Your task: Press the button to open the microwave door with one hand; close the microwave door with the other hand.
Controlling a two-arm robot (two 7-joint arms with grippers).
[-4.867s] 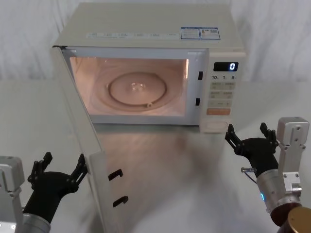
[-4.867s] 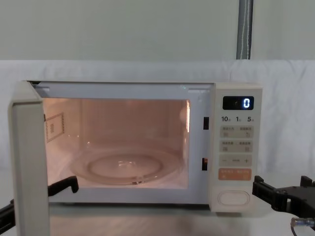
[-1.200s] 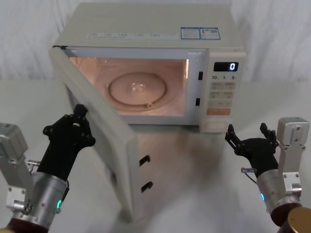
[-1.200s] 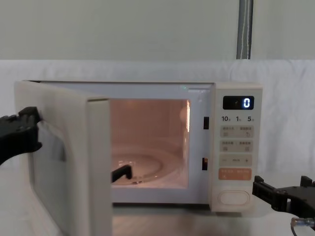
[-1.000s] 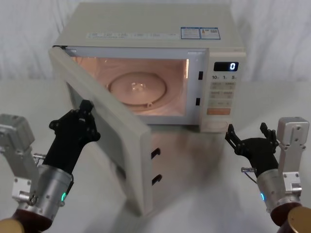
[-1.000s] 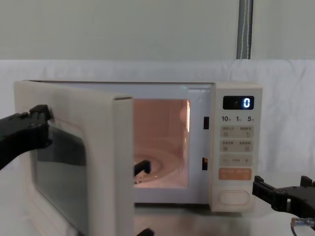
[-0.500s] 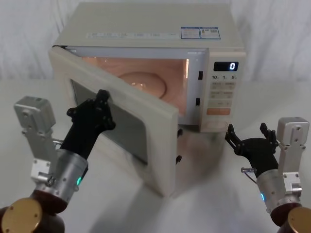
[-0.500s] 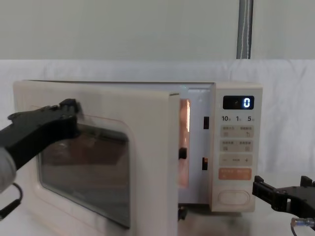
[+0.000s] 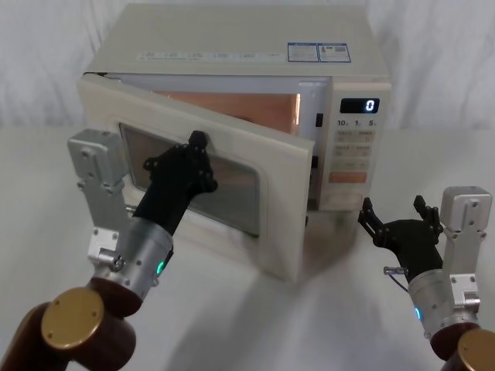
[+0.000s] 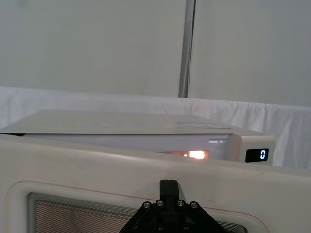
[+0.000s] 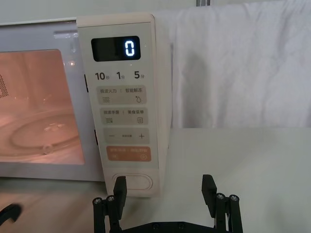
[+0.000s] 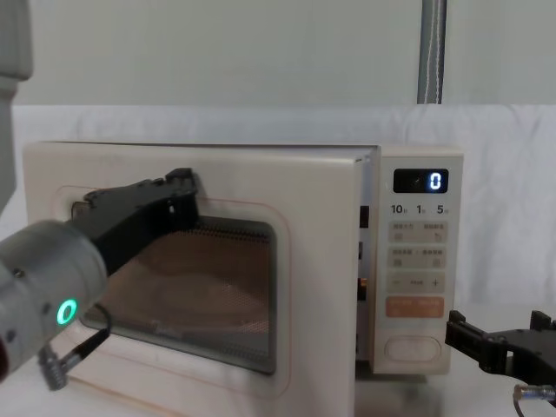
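Microwave door (image 9: 232, 154) swung nearer shut, left end effector (image 9: 197, 154) pressed together, pushing

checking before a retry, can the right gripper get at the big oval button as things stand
Probably yes: the right gripper hangs open just in front of the button, with bare table between, and the microwave door swings left of the panel.

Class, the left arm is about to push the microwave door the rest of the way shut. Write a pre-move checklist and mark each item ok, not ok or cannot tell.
1. Left gripper against the microwave door, on the frame at the top of its window: ok.
2. Door latched: not ok; it stands ajar, lit cavity showing at its free edge.
3. Nothing in the gap the door must cross: ok in the head view.
4. Right gripper clear of the door's swing, fingers open, low in front of the button: ok.
5. Left fingers open or shut: cannot tell.
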